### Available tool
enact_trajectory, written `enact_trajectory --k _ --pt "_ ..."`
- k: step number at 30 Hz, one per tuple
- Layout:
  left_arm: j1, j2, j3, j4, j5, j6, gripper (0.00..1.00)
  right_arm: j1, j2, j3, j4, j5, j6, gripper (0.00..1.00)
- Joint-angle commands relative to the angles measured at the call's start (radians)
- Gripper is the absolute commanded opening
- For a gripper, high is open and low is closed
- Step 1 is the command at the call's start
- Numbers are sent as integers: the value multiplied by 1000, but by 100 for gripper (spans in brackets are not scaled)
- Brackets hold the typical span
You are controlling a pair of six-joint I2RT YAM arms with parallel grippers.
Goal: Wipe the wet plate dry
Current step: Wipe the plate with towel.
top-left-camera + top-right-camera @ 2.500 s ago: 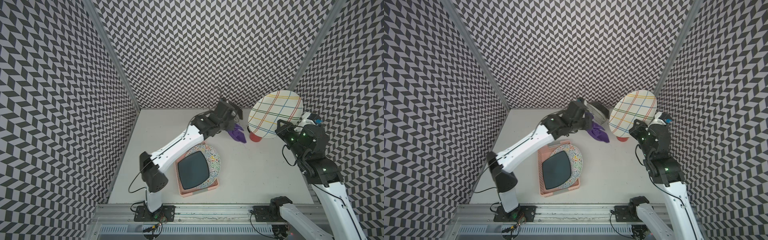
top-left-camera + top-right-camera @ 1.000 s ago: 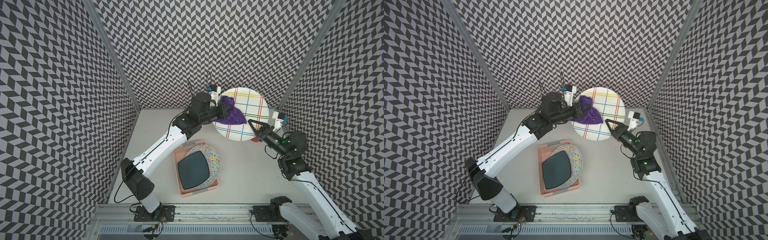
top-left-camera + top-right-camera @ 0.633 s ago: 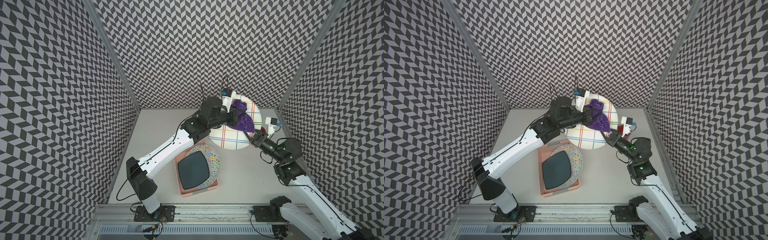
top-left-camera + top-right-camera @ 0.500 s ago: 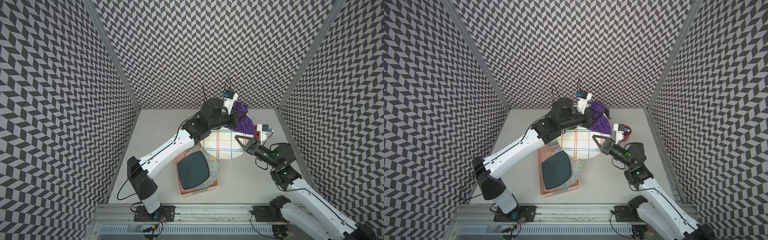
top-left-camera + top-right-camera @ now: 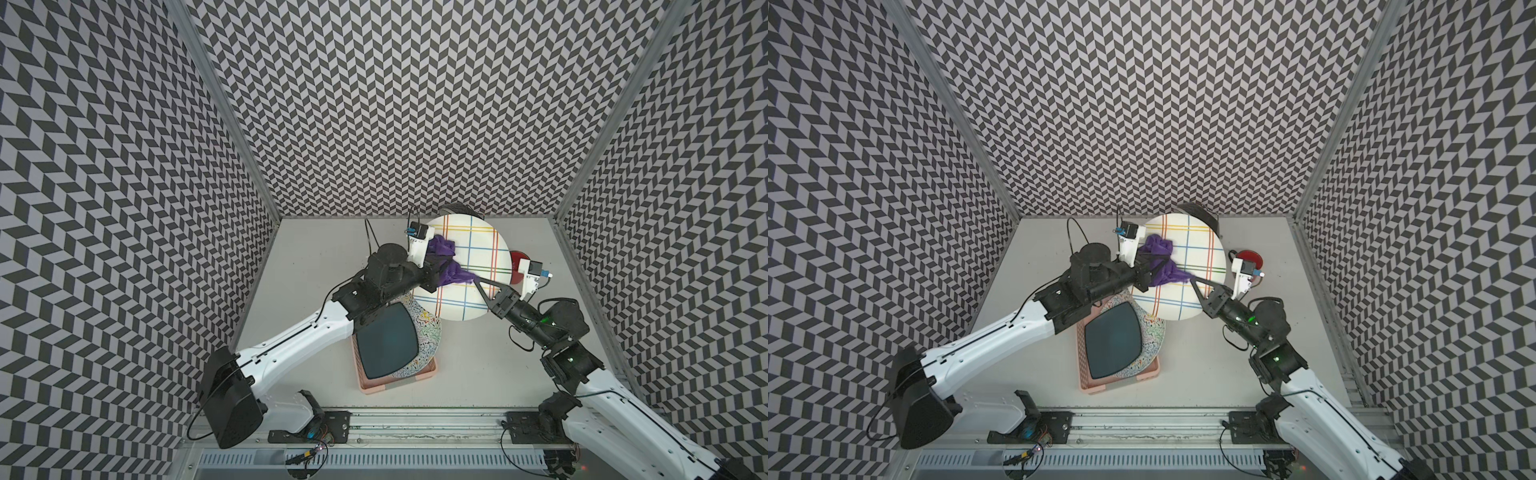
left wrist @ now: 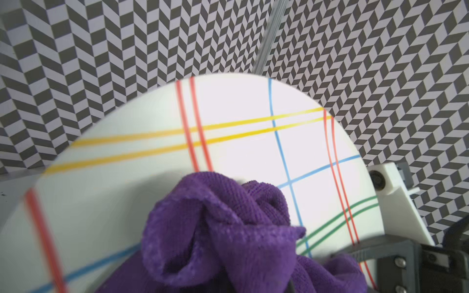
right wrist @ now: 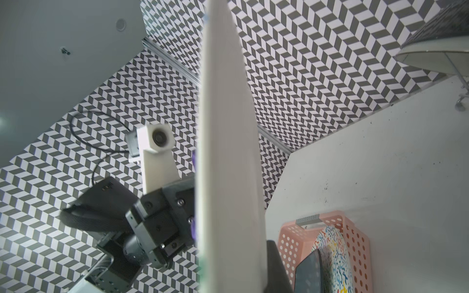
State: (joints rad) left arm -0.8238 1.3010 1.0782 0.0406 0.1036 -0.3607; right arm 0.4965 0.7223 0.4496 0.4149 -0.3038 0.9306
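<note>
A white plate (image 5: 478,249) (image 5: 1192,257) with coloured grid lines hangs tilted above the back of the table. My right gripper (image 5: 484,291) (image 5: 1200,291) is shut on its near right rim. The right wrist view shows the plate (image 7: 225,152) edge-on between my jaws. A bunched purple cloth (image 5: 446,259) (image 5: 1160,259) lies against the left part of the plate's face, with my left gripper (image 5: 438,270) (image 5: 1148,270) shut on it. In the left wrist view the cloth (image 6: 223,228) hides my fingers and touches the plate (image 6: 228,142).
A pink basket (image 5: 395,380) near the table's middle holds a dark square plate (image 5: 384,340) and a speckled plate (image 5: 428,328), just below my left arm. A red round object (image 5: 517,266) sits behind the held plate. A dark bowl (image 5: 459,210) stands by the back wall.
The right gripper has swung the plate lower and toward the table's middle. The cloth has slid from the plate's far rim onto its left middle.
</note>
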Motion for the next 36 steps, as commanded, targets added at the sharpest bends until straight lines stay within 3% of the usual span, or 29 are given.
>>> enact_trajectory --k 1,4,6,11,14,17,20,23,29,33,36 --pt "-38 -32 -135 -32 100 8 0 16 -31 64 535 -10 26 0" --pt "-104 -40 -150 -58 99 38 0 16 26 67 648 -39 75 0" --pt "-97 -50 -137 -103 5 26 0 16 59 86 681 -97 108 0" --pt "127 -110 -78 -109 -46 -44 0 30 47 50 686 -217 136 0" --pt "172 -84 17 -136 -21 20 0 43 -6 -11 665 -264 123 0" --pt "122 10 126 -212 143 112 0 75 -22 -64 692 -336 114 0" --pt "-10 63 128 -214 54 168 0 95 -21 -72 719 -339 123 0" --pt "-38 86 79 -156 53 92 0 96 -28 -22 674 -329 109 0" --pt "-80 -33 -71 -78 66 48 0 91 -98 89 488 -152 43 0" --pt "-60 -169 -169 -112 -76 -14 0 90 -138 152 359 -61 -6 0" --pt "-14 -208 -154 -138 -48 -25 0 91 -142 154 355 -121 -28 0"
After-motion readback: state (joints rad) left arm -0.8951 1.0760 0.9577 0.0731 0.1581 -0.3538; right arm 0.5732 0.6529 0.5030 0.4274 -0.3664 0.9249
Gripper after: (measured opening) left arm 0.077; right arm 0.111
